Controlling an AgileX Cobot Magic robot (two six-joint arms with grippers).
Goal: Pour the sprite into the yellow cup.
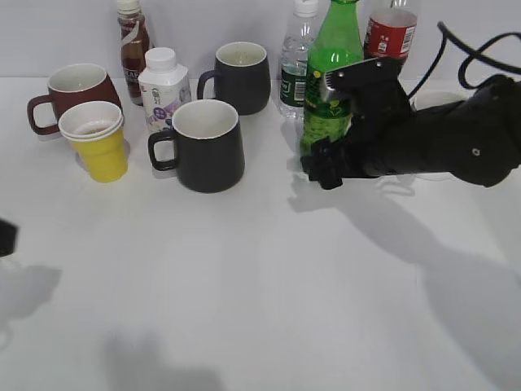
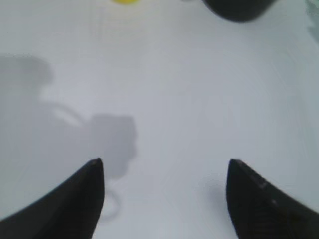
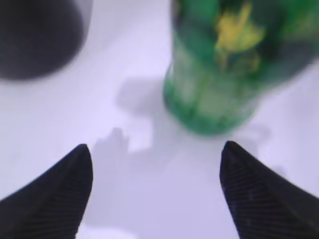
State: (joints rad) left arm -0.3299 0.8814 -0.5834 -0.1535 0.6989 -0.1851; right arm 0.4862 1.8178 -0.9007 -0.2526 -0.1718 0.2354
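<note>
The sprite [image 1: 332, 61], a tall green bottle with a green-yellow label, stands upright at the back right of the table. It also shows in the right wrist view [image 3: 219, 69], just ahead of the open jaws. My right gripper [image 1: 321, 169] [image 3: 155, 169] is open and empty, low in front of the bottle's base, not touching it. The yellow cup [image 1: 98, 140] stands at the left with a white rim; only a sliver of it [image 2: 124, 1] shows in the left wrist view. My left gripper [image 2: 164, 172] is open and empty over bare table; only a dark bit of it shows at the exterior view's left edge [image 1: 5, 238].
Two black mugs [image 1: 203, 145] [image 1: 240, 76], a brown-red mug [image 1: 72, 91], a white milk bottle [image 1: 163, 84], a brown drink bottle [image 1: 133, 39], a clear water bottle [image 1: 296, 59] and a cola bottle [image 1: 391, 32] stand along the back. A black mug [image 3: 40, 35] lies left of the right jaws.
</note>
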